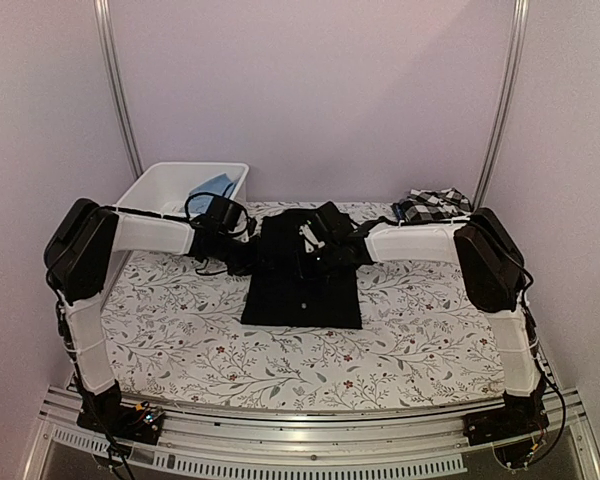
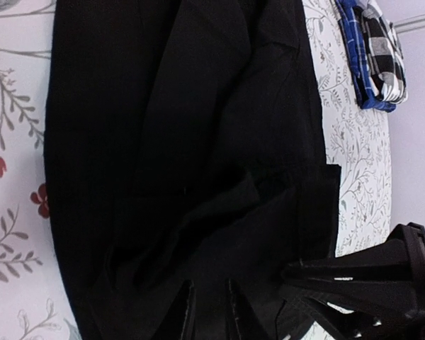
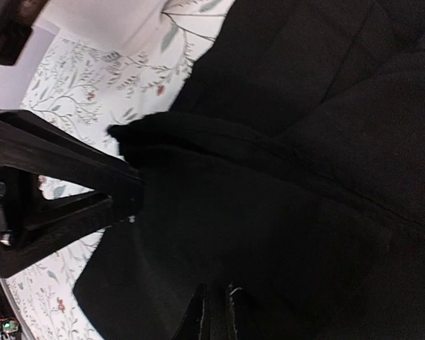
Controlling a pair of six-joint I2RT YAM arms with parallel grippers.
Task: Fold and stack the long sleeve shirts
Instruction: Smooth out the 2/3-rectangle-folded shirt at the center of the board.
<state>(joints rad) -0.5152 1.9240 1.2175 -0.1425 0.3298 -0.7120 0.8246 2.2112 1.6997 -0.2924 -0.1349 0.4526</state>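
Both the left pincer (image 2: 211, 312) and right pincer (image 3: 214, 312) clamp the black shirt (image 1: 302, 295), nearly closed.

I saw the table (image 1: 180, 350) filling the lower and middle part of the overhead frame, covered edge to edge in a pale cover printed with grey leafy sprigs and small red flowers. The black shirt (image 1: 300, 295) lay flat at the centre of it, its lower part a neat dark rectangle, its upper part bunched and layered. At upper left the white bin (image 1: 160, 185) sat on the far corner of the table, close to that shirt. At upper right the checked shirt (image 1: 435, 205) rested folded near the far edge; from the left wrist view it showed black-and-white checks with blue-checked cloth alongside.
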